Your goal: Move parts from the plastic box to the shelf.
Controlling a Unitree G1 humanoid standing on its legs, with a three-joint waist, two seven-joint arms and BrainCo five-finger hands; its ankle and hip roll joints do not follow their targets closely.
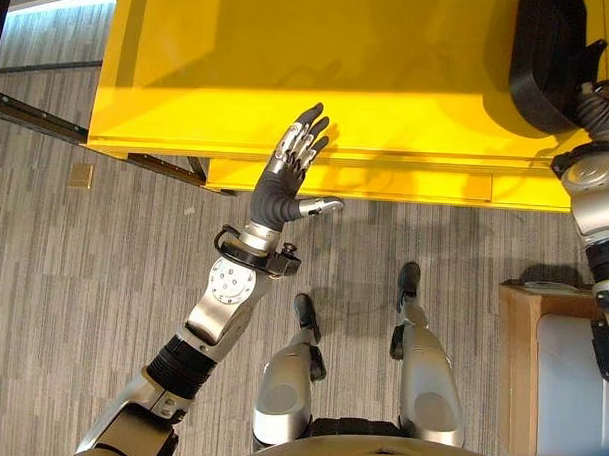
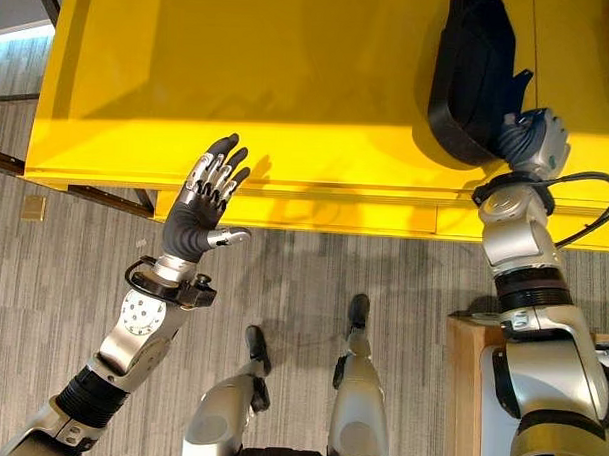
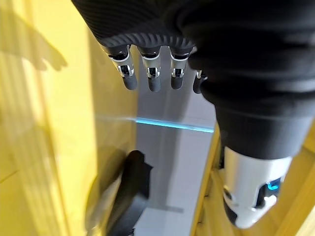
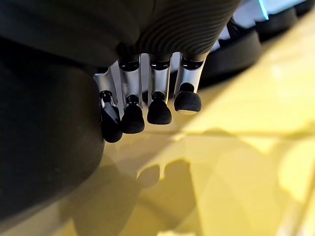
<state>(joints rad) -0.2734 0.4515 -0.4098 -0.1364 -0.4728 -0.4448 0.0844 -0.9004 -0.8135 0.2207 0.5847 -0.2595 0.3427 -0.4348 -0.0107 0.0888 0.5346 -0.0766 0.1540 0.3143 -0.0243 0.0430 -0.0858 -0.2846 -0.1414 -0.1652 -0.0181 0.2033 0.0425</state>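
Note:
A big black part [image 2: 472,79] is held in my right hand above the yellow shelf [image 2: 290,77], at its right side. My right hand [image 2: 533,136] sits at the part's near end, with its fingers [image 4: 147,105] curled against the part's dark side [image 4: 44,132] above the yellow surface. My left hand [image 1: 292,163] is raised at the shelf's front edge, left of the middle. It is open with straight fingers [image 3: 152,73] and holds nothing. In the left wrist view the black part [image 3: 130,194] is far off along the shelf.
A pale plastic box [image 1: 571,377] rests on a wooden stand [image 1: 515,355] at my lower right, beside the right arm. Grey plank floor [image 1: 73,280] spreads below and left of the shelf. A dark rail [image 1: 38,114] runs along the floor at the far left.

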